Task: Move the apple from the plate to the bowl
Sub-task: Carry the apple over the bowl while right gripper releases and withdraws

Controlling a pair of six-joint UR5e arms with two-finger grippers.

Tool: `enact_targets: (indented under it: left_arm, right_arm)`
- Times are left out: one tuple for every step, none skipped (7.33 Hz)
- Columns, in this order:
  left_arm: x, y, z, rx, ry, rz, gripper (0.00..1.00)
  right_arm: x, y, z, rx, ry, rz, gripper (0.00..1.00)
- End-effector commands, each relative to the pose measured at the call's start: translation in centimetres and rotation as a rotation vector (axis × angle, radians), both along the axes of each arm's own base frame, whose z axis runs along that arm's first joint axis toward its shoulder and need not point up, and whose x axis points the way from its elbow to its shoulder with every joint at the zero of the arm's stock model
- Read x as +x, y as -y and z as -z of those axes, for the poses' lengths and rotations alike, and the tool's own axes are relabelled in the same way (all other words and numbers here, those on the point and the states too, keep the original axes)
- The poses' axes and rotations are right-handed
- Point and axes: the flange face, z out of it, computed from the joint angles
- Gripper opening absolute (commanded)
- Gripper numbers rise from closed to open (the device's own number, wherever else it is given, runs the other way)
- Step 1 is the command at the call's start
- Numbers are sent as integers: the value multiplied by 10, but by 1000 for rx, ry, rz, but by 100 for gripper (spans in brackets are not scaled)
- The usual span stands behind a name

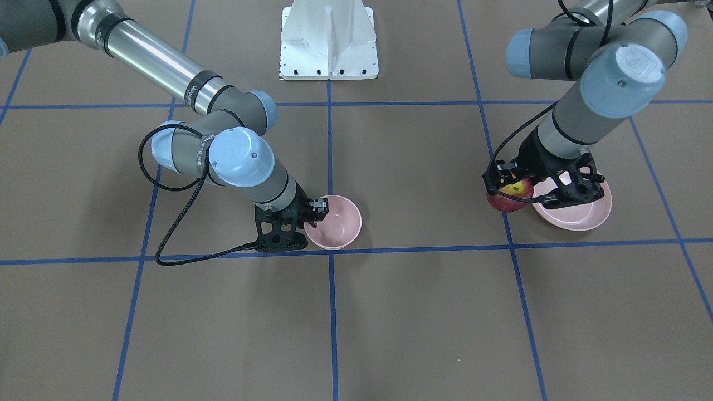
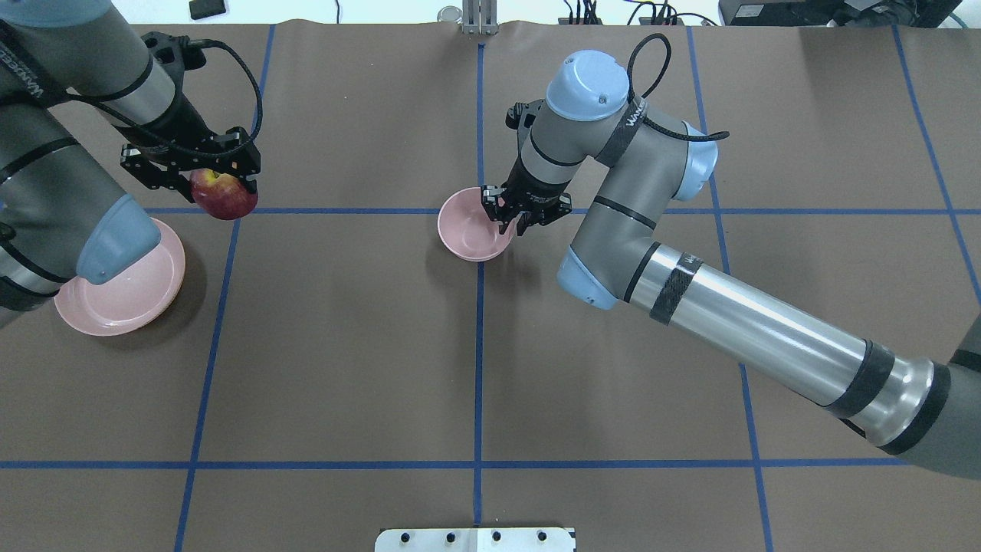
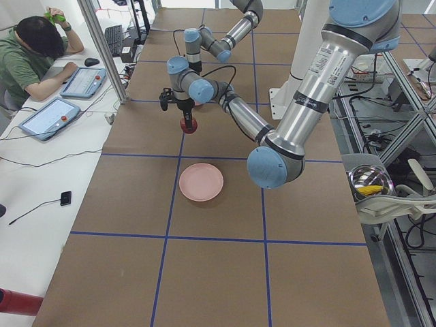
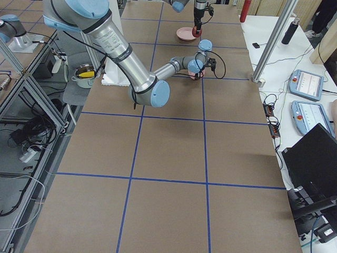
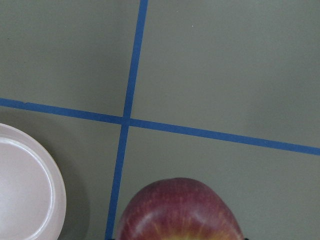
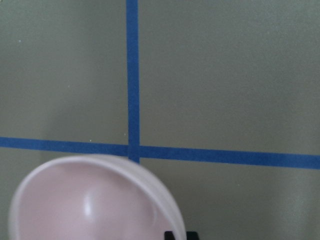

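The left arm's black two-finger gripper (image 2: 218,178) had its fingers closed around a small, round, dark-red apple (image 2: 224,198) with a yellow-green patch near the stem, and held it in the air, clear of the table. The fruit hung just beyond the rim of the wide, shallow, pale-pink plate (image 2: 126,295), which sat bare on the brown paper-covered table (image 2: 345,345) partly under the arm's blue-capped elbow. From the left wrist camera the apple filled the bottom edge, with a crossing of blue tape lines (image 5: 125,120) on the table below it and the plate's rim off to one side. Well apart, near the middle of the table, the right arm's gripper (image 2: 509,221) stood low at the small, deep, pale-pink bowl (image 2: 467,234). Its fingers straddled the near rim, one inside and one outside, opening, with a gap around the rim. The bowl sat on the table beside a tape crossing, with nothing in it.
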Motion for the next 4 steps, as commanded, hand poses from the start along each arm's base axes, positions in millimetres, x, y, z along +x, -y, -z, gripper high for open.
enact_targets:
  left_arm:
    - [20, 5, 29, -20, -22, 23, 0]
    - [42, 13, 56, -44, -37, 43, 0]
    - [69, 17, 85, -57, -55, 47, 0]
    - [88, 27, 117, -66, -70, 57, 0]
  right_arm:
    - [12, 10, 0, -4, 1, -22, 100]
    - [33, 24, 4, -20, 11, -35, 100]
    - [58, 39, -3, -51, 18, -26, 100]
    - [92, 49, -16, -74, 19, -44, 100]
